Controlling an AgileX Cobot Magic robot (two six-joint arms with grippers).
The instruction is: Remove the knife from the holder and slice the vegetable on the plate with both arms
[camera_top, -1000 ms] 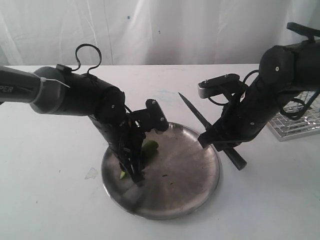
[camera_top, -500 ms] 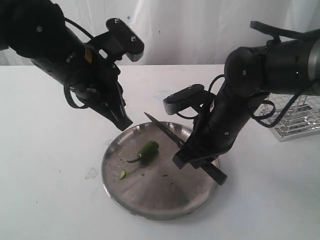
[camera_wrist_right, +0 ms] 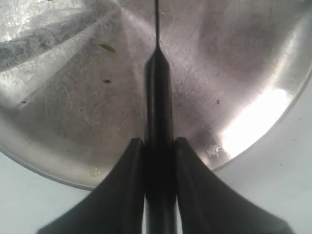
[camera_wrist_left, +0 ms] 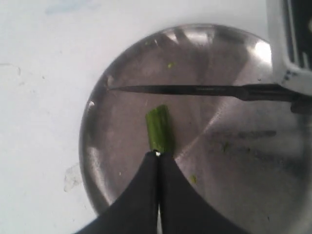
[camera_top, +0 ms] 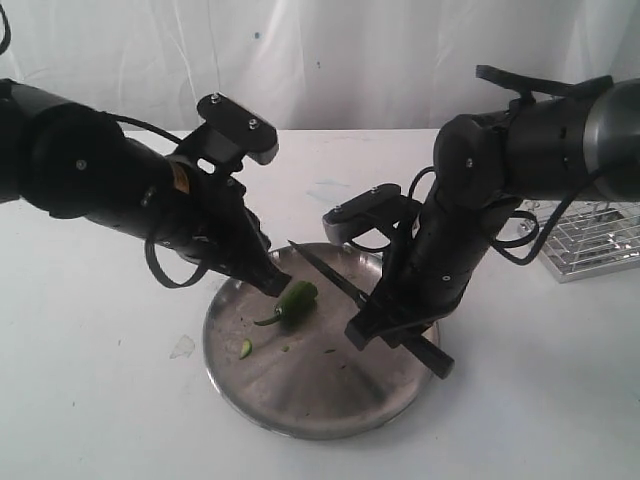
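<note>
Left wrist view: the left gripper point(camera_wrist_left: 157, 157), fingers pressed together, hovers above the chilli point(camera_wrist_left: 158, 127) on the steel plate point(camera_wrist_left: 95, 146); the right gripper point(camera_wrist_right: 158, 145) pinches the knife point(camera_wrist_left: 195, 89) handle, blade just beyond the cut end.

Exterior view: bright, even, diffuse light, white backdrop point(camera_top: 350, 60) close to blown out, only a faint soft shadow on the table point(camera_top: 520, 420) beside the plate point(camera_top: 330, 390); whole picture slightly soft. Wrist views: hard glare off the plate, white hot spots near the rim in the left one, a wide blown-out patch in the right. Up close the left gripper point(camera_wrist_left: 157, 158) and right gripper point(camera_wrist_right: 158, 142) are out-of-focus black masses, knife point(camera_wrist_left: 195, 89) reasonably sharp.
</note>
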